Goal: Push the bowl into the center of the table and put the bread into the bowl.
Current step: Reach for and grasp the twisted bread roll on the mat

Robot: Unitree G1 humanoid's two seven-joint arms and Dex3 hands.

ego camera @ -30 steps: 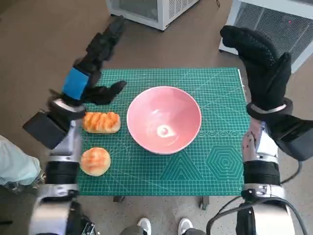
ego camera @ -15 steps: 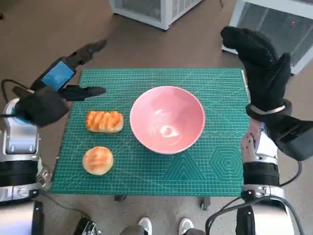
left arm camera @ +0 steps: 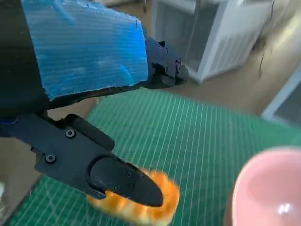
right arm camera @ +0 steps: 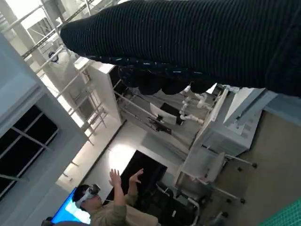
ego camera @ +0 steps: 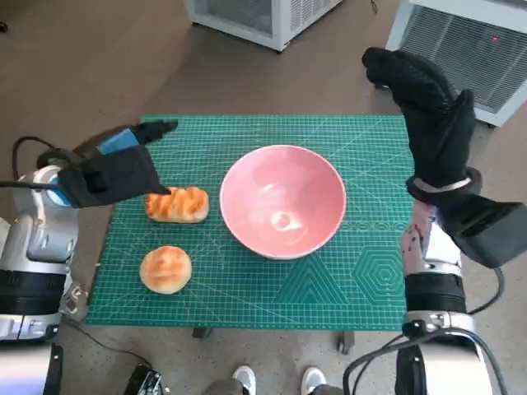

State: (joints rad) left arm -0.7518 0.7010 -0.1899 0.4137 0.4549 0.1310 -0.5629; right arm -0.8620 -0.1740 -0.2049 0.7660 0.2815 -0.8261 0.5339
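Now the job looks to be the pickup of a bread: the pink bowl [ego camera: 282, 200] already sits about mid-mat on the desk [ego camera: 370, 284], so judging by that, the push is done and loading is what remains. To do it well, the left hand [ego camera: 111, 171] should settle lower over the long glazed bread [ego camera: 177, 204], straddle it across its short width with thumb on one side and fingers on the other, and close gently, since the loaf looks soft and would dent under a hard squeeze. It should then lift clear of the bowl's rim before moving right. The left hand hovers at the mat's left edge with its fingers spread and nothing in them; in the left wrist view a black finger [left arm camera: 124, 181] hangs just above the bread's near end, whether touching or not I cannot tell. The long bread lies just left of the bowl, apart from it, and a round bun [ego camera: 165, 269] lies nearer, toward the near-left corner. The gloved right hand [ego camera: 428, 107] is raised at the far-right of the mat, fingers extended and empty, well apart from everything.
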